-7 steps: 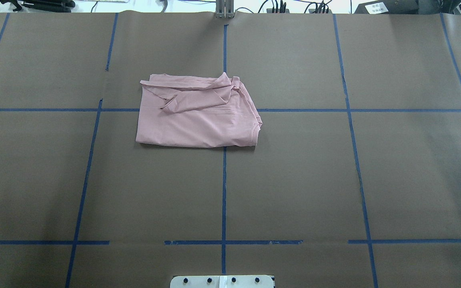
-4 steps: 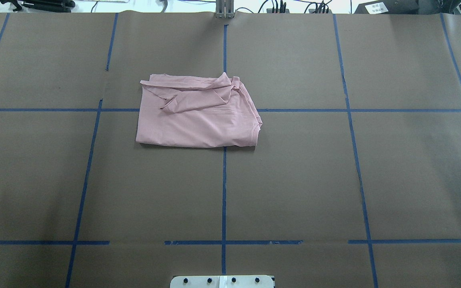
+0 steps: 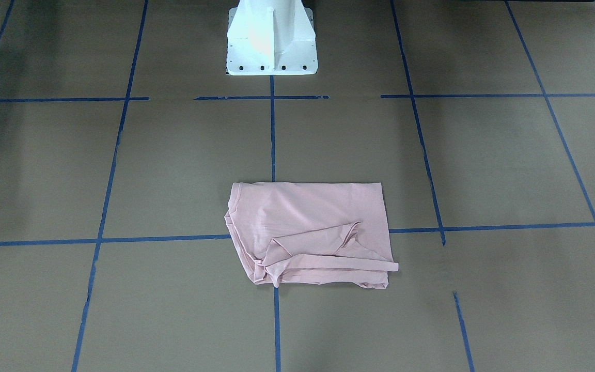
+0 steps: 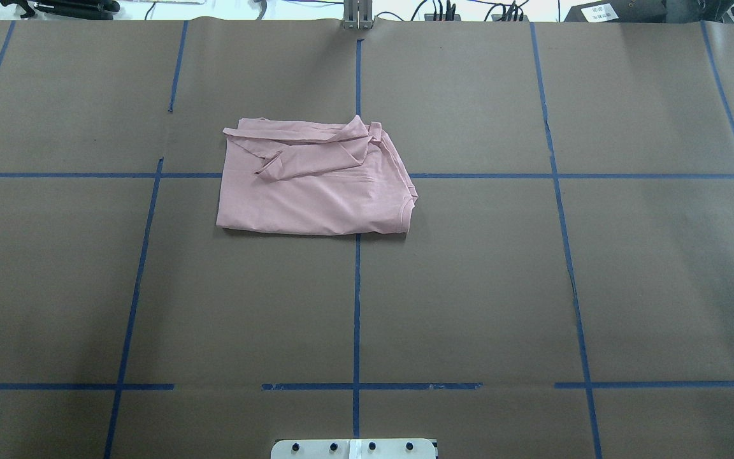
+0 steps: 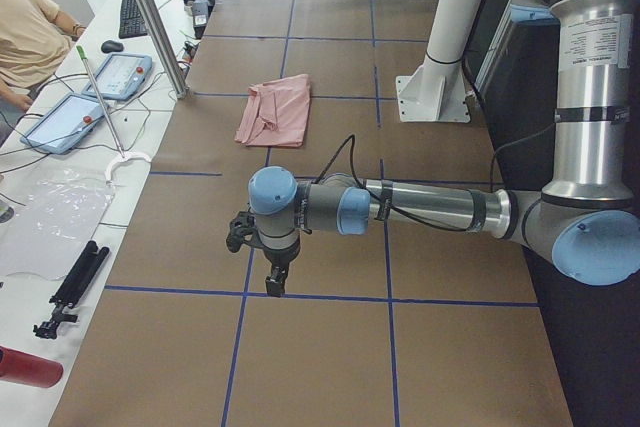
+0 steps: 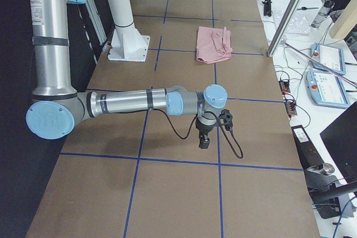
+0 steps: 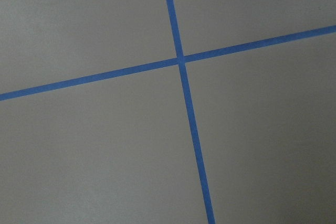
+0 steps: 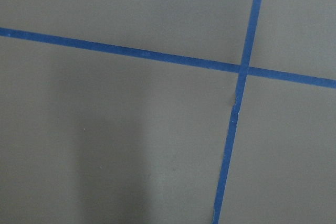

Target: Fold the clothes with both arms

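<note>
The pale pink T-shirt lies folded into a rough rectangle on the brown table, a little left of centre, with a sleeve flap turned over its far side. Its print is hidden. It also shows in the front-facing view and both side views. No arm shows in the overhead or front-facing views. My left gripper hangs over bare table far from the shirt, seen only in the left side view. My right gripper also hangs over bare table at the other end. I cannot tell whether either is open or shut. Both wrist views show only paper and blue tape.
Blue tape lines mark a grid on the brown paper. The white pedestal base stands at the robot's edge. A metal post, teach pendants and a seated person are along the far side.
</note>
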